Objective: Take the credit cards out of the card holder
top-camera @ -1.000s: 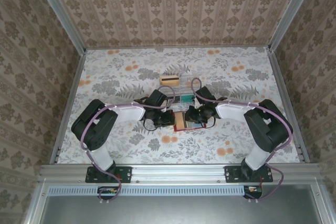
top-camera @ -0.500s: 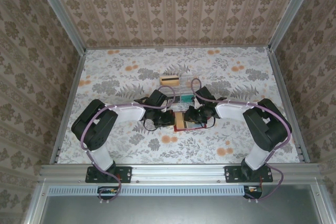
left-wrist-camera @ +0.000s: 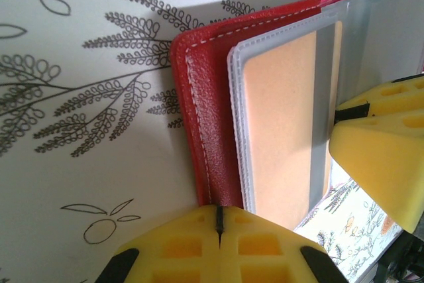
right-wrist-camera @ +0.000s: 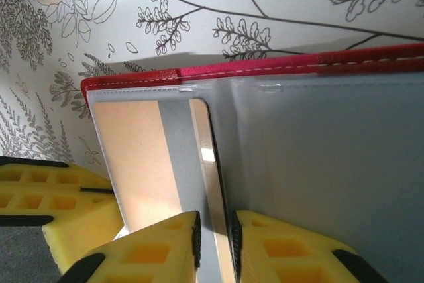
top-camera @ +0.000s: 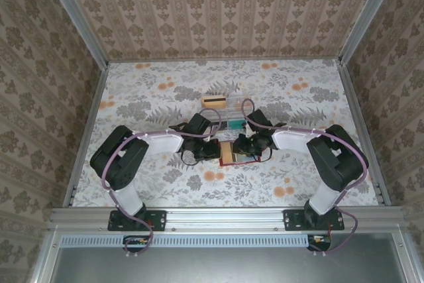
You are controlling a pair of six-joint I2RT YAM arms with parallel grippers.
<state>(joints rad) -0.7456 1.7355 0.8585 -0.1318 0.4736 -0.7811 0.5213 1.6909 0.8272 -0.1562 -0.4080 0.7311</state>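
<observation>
Nothing much has shifted over the last second: on the flowered tabletop (top-camera: 146,183) both arms hold the same poses, meeting in front of the clear tray (top-camera: 232,112), where one striped card (top-camera: 212,101) already lies. So the pull on the next card hasn't really started.

The card holder (left-wrist-camera: 205,117) lies open on the tabletop between the two grippers, red cover down and clear sleeves up. The tan card (right-wrist-camera: 132,157) with its grey stripe sits fully in the end sleeve, no further out than before.

The left gripper (left-wrist-camera: 218,220) is fully closed, pinning the near edge of the red cover. The right gripper (right-wrist-camera: 215,226) has its jaws narrowed to a slit around the card's long edge. It isn't a pinch yet, and from here I can't be sure whether it will catch the bare card or sleeve plastic as well. Its opening has only wavered slightly, which suggests it has yet to take hold.
</observation>
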